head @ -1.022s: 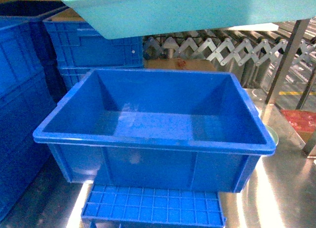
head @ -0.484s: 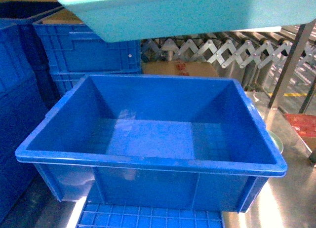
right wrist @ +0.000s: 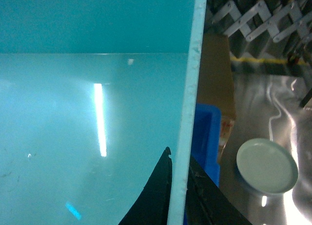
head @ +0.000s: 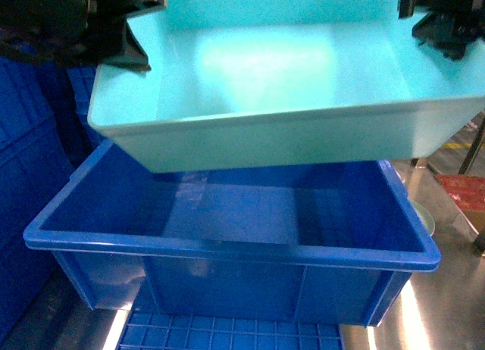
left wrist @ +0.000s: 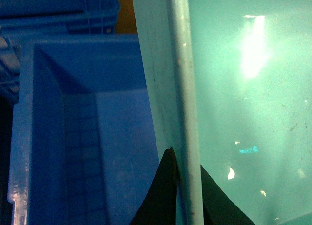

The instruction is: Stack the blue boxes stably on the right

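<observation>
Along the left edge of the head view stand stacked blue crates (head: 26,176), dark and partly in shadow. In the upper left, the left gripper (head: 130,33) pinches the left rim of a light turquoise tub (head: 288,130); the left wrist view shows its black fingers (left wrist: 163,191) pressed on either side of that rim, one inside the wall and one outside. The tub fills the upper half of the frame, held open side up and tilted, above a royal-blue crate (head: 227,248) with a wide rim that sits in the middle and lower part of the frame. The tub's underside hangs over the crate's opening; whether the two touch cannot be told. Under the crate, at the bottom edge, lies a blue ribbed grid panel (head: 227,339). In the upper right, the right gripper (head: 433,20) is clamped over the tub's right rim in the same way, its dark fingers (right wrist: 156,196) straddling the edge in the right wrist view. At the lower right is a shiny metal table (head: 447,297) with bright glare, and on it, just beside the crate, a pale green plate (right wrist: 266,166). No writing is readable anywhere.
</observation>
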You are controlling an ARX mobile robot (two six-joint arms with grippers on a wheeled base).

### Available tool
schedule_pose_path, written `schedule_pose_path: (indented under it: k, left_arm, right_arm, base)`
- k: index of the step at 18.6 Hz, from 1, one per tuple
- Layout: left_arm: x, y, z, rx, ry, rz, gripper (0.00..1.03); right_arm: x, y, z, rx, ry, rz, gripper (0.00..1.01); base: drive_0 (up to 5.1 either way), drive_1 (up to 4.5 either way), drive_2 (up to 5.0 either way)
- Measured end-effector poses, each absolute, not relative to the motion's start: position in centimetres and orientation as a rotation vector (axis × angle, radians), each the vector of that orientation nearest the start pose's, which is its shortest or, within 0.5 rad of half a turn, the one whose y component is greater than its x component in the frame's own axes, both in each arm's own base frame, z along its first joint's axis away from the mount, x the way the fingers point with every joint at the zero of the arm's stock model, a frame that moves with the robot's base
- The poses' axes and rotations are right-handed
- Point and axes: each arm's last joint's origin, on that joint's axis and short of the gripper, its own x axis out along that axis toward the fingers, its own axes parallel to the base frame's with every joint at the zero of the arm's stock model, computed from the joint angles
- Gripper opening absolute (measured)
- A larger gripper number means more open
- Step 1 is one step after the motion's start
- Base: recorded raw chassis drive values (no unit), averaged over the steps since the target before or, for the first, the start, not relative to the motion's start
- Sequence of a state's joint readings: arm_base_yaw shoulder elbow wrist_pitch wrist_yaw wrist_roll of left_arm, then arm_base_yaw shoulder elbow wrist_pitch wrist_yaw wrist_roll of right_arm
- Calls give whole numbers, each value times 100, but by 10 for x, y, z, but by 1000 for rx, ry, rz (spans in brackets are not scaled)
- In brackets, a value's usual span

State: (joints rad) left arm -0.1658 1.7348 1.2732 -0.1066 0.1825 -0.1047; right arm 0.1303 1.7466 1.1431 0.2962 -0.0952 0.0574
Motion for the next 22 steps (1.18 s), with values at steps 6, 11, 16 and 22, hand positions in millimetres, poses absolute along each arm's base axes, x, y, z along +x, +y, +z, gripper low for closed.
schedule_pose_path:
  k: [6, 11, 16, 22]
  left_arm:
    - [422, -49, 236, -108, 655, -329, 2]
    - [443, -50, 216, -58, 731, -333, 2]
    - [456, -38, 202, 21, 772, -327, 2]
    - [474, -46, 194, 45, 798, -361, 2]
  right_arm:
    - [423, 55, 222, 101, 399, 222, 7]
    - [441, 67, 195, 113, 493, 221, 7]
    - [447, 100, 187, 93, 527, 229, 7]
    - [456, 97, 173, 120, 576, 193, 7]
  base:
    - [0, 0, 0]
    - [0, 0, 0]
    - [0, 0, 0]
    - [0, 0, 0]
